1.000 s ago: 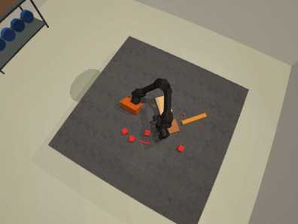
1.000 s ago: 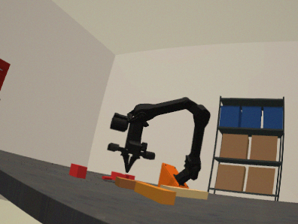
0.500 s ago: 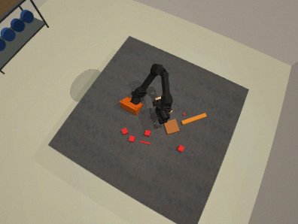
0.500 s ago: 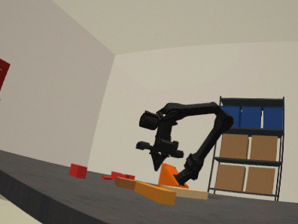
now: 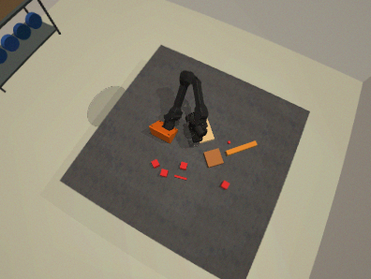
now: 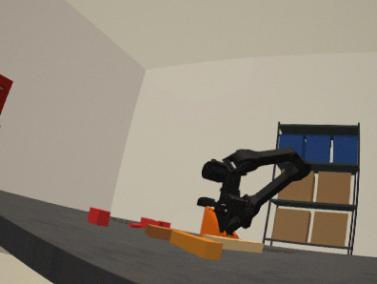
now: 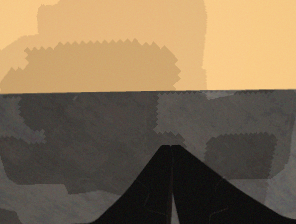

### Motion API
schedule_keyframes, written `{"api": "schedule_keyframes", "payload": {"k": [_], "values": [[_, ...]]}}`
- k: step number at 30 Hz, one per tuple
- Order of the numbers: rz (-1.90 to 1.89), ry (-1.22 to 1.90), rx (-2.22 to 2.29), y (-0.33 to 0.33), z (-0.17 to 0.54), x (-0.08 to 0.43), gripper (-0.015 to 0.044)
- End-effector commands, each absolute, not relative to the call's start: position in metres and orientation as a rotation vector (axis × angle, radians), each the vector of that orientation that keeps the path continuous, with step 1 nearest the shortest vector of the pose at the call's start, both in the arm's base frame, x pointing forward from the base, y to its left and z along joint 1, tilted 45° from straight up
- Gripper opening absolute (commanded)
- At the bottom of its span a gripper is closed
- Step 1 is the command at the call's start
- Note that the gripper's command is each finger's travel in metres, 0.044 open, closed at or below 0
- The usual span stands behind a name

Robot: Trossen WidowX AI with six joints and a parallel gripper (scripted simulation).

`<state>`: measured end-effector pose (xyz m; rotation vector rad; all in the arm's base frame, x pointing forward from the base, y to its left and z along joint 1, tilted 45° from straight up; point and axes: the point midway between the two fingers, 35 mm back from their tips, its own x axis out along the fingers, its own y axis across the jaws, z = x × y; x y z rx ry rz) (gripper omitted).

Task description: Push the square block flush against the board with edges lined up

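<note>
When viewed from above, left to right, find first one shelf unit (image 5: 49, 17) (image 6: 359, 143), bearing four blue containers (image 5: 34, 20) (image 6: 292, 148) in the top view and three in the exterior one. Next, on one dark mat (image 5: 140, 201) (image 6: 309, 269), see one orange base (image 5: 155, 130) (image 6: 208, 221) carrying one black arm (image 5: 200, 95) (image 6: 267, 156). Count two red cubes (image 5: 155, 163) near each other, then one thin red bar (image 5: 180, 177), then a third red cube (image 5: 184, 166) just beyond the bar. Come next to one gripper (image 5: 198, 140) (image 6: 228, 233) (image 7: 170, 154), lowered beside one pale slab (image 5: 208, 135) (image 6: 238, 243) (image 7: 250, 45), its two fingers pressed shut at the tips with nothing between; cannot tell whether touching the slab. Then find one square block (image 5: 214, 157) (image 6: 158, 232), brown and lying flat, between the slab and one narrow orange board (image 5: 241, 148) (image 6: 196, 244). Note the block just beside the board's near end, with a narrow gap showing from above, so not one whole side in contact. Count lastly a fourth red cube (image 5: 225, 184) (image 6: 98, 216), well apart from the other three, and one tiny red piece (image 5: 229, 142), near the board
</note>
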<state>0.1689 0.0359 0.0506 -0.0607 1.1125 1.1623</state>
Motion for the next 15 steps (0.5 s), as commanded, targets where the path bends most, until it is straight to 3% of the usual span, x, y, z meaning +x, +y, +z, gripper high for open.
{"api": "schedule_keyframes", "payload": {"k": [1,15], "values": [[1.179,1.117,-0.044,0.0623,0.0299,0.1598,0.0000],[1.178,1.118,-0.045,0.0695,0.0336,0.1676,0.0000]]}}
